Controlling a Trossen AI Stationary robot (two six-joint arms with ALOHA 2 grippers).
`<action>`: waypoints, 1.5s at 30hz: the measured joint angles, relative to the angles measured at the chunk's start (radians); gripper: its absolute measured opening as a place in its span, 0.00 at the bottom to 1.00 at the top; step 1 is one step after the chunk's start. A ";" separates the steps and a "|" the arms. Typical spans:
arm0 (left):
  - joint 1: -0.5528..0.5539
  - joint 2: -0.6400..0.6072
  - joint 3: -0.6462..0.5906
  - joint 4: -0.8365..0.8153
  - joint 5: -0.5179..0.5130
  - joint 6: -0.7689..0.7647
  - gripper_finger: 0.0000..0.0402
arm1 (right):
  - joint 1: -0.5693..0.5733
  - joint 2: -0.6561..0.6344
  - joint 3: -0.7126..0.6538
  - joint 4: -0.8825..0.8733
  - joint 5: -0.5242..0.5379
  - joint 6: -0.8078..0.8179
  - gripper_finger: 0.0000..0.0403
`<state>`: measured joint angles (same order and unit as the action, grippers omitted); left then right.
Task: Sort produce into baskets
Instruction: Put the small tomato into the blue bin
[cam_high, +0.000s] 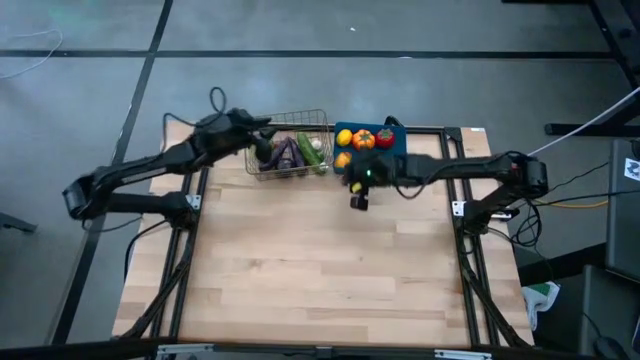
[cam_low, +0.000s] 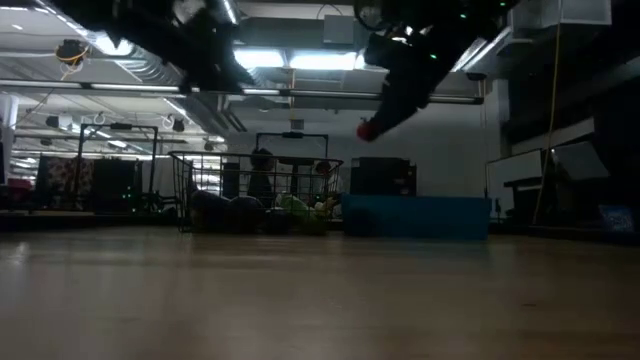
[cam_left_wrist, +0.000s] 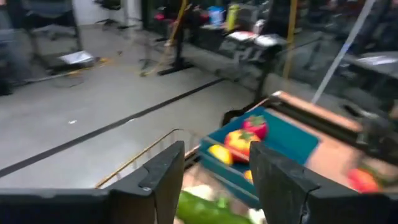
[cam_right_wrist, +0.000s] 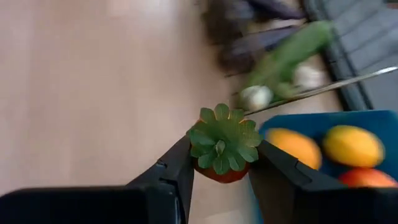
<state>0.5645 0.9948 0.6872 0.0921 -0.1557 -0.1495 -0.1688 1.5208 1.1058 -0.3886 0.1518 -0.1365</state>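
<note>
My right gripper (cam_high: 360, 199) is shut on a small red berry with a green leafy cap (cam_right_wrist: 222, 149), held in the air just near of the blue bin (cam_high: 397, 146); in the low view the berry (cam_low: 368, 129) shows high above the table. The bin holds a yellow lemon (cam_high: 344, 137), an orange tomato (cam_high: 363, 140) and a red tomato (cam_high: 385, 138). My left gripper (cam_high: 262, 137) is open and empty above the wire basket (cam_high: 262, 169), which holds purple eggplants (cam_high: 285, 153), a green cucumber (cam_high: 312, 152) and white garlic (cam_high: 316, 145). My right gripper pinches the berry's red body (cam_right_wrist: 225, 176) between its two fingers, just under the green cap (cam_right_wrist: 222, 144). The fingers point down at a slant. The berry is lifted clear of the table, its cap toward the wrist camera.
The basket and the bin stand side by side at the table's far edge. The bare wooden tabletop (cam_high: 320, 270) stretches toward the near edge. Room furniture shows beyond the table in the low view.
</note>
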 joint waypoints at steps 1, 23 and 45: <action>-0.004 -0.031 0.000 -0.017 0.017 0.000 0.43 | -0.020 0.000 0.014 -0.008 0.010 -0.003 0.32; -0.455 -0.222 -0.317 0.316 0.152 0.046 0.03 | -0.372 -0.002 0.041 -0.103 0.049 0.000 0.32; -0.433 -0.768 -0.671 0.330 0.126 0.101 0.01 | -0.381 0.080 -0.013 -0.068 -0.039 0.001 0.32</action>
<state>0.1320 0.2271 0.0163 0.4225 -0.0292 -0.0481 -0.5503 1.6012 1.0927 -0.4568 0.1123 -0.1356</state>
